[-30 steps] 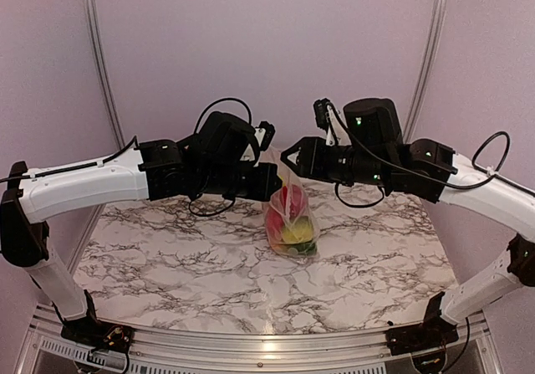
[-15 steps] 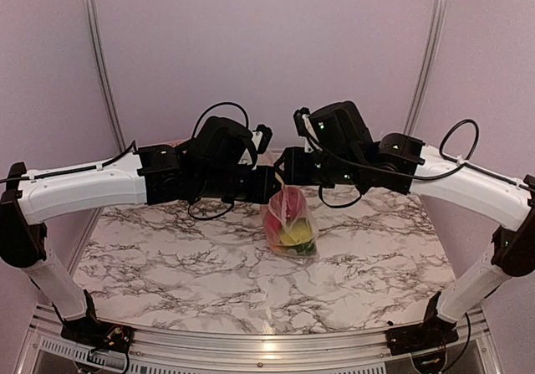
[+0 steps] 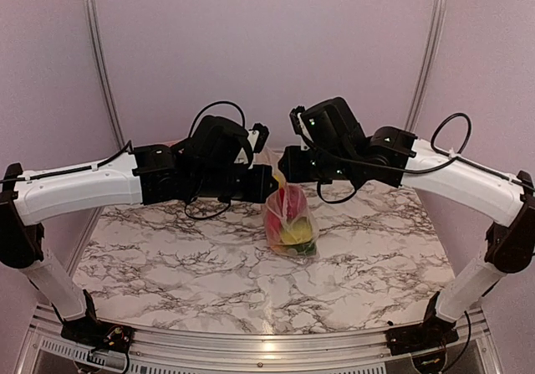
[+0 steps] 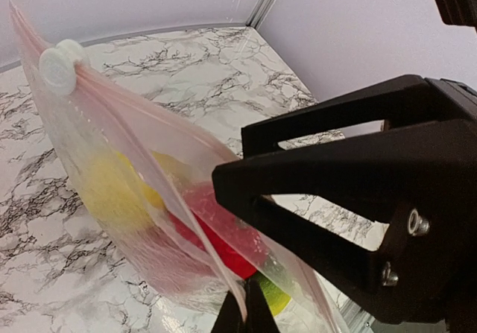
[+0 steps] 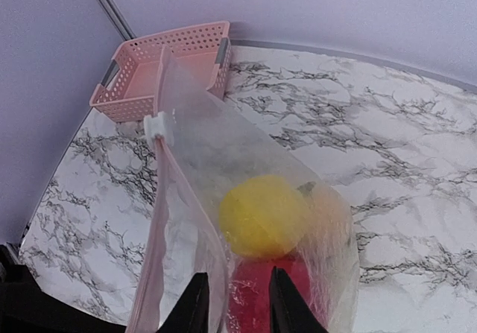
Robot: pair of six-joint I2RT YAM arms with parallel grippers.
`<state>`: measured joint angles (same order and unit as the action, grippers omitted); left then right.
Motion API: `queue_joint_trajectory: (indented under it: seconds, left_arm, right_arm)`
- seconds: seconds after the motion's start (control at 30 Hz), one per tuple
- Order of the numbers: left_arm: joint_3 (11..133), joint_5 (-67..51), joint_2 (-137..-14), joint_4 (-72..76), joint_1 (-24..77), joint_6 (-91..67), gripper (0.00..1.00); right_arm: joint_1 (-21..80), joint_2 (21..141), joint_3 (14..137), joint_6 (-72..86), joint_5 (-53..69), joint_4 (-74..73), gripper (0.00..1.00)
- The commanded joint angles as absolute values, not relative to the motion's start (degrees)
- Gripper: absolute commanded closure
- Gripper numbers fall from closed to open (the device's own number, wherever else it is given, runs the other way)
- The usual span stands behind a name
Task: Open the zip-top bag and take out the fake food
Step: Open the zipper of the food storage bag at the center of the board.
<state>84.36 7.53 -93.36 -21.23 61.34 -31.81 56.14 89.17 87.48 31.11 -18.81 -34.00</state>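
Note:
The zip-top bag hangs upright with its bottom on the marble table. My left gripper is shut on the bag's zip edge, its tips pinched together on the film. The white slider sits at the far end of the strip. The fake food shows through the plastic: a yellow piece above a red one, with a green one lower down. My right gripper is at the bag's top, jaws still apart, with one bag wall between its fingers.
A pink slatted basket stands at the table's far left corner by the wall. Both arms meet above the table's middle, the right gripper's black fingers close beside the left's. Metal wall rails rise behind.
The right arm has swung left to the bag's top and its jaws have narrowed around a bag wall. The left gripper and the bag stay put.

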Motion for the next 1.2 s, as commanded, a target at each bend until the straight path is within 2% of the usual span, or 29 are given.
queue_joint_trajectory:
  seconds: [0.0,0.1,0.27,0.4,0.67,0.87,1.17]
  left_arm:
    - [83.89,7.8,-90.7,-19.4,60.84,-31.15,1.0]
    - [83.94,7.64,-90.78,-19.22,60.82,-31.2,1.0]
    - [83.4,7.78,-90.43,-19.13,60.6,-31.54,1.0]
    - [82.59,7.57,-89.75,-18.63,60.23,-31.84,1.0]
    - [85.9,2.33,-93.78,-15.29,59.77,-33.07,1.0]
    - [88.43,-3.56,-99.54,-7.08,59.98,-38.85,1.0]
    - [82.58,2.5,-105.78,-1.0,59.38,-46.1,1.0]
  right_arm:
    - [55.74,91.62,91.65,29.03,-18.47,-35.9,0.7]
    - [55.72,93.03,92.57,28.8,-17.78,-35.96,0.7]
    - [55.72,93.93,94.51,29.38,-21.19,-38.97,0.89]
    - [55.72,92.12,96.56,29.84,-26.92,-42.81,1.0]
    - [55.57,88.27,101.58,29.14,-37.23,-50.04,1.0]
    - [53.33,88.45,106.35,25.99,-42.97,-55.99,1.0]
    - [53.12,95.16,104.33,25.34,-42.66,-58.18,1.0]
